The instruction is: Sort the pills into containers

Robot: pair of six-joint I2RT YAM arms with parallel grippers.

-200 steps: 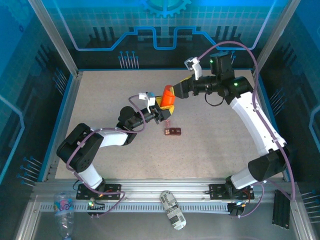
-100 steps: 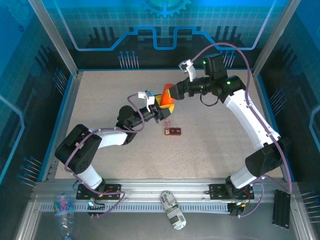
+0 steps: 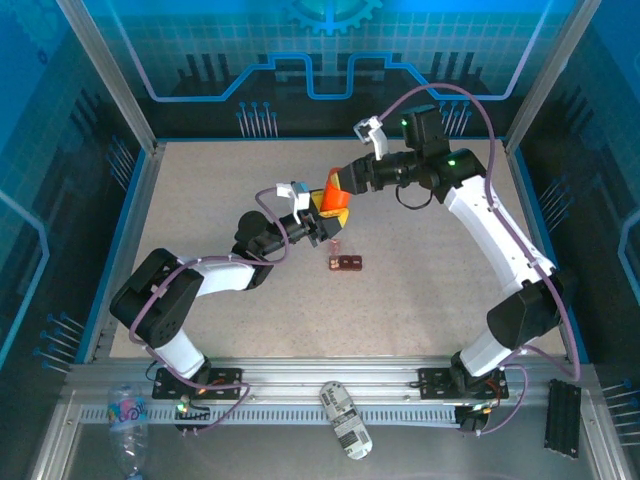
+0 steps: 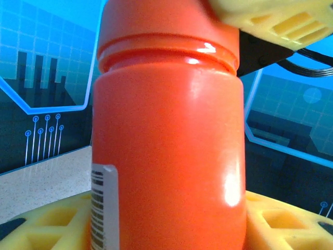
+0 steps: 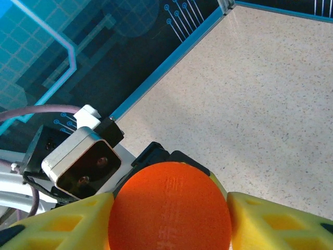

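Right claw (image 5: 169,211) closed round orange bottle (image 4: 166,156), containers (image 3: 347,263) near

top: overhead, far | L/R wrist: v. close, share orange bottle (image 4: 166,156)

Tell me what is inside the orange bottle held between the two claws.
Nothing inside shows: the opaque orange plastic bottle hides its contents, and its round orange cap is on, pinched between the yellow fingers of the right claw. The left claw grips the body.
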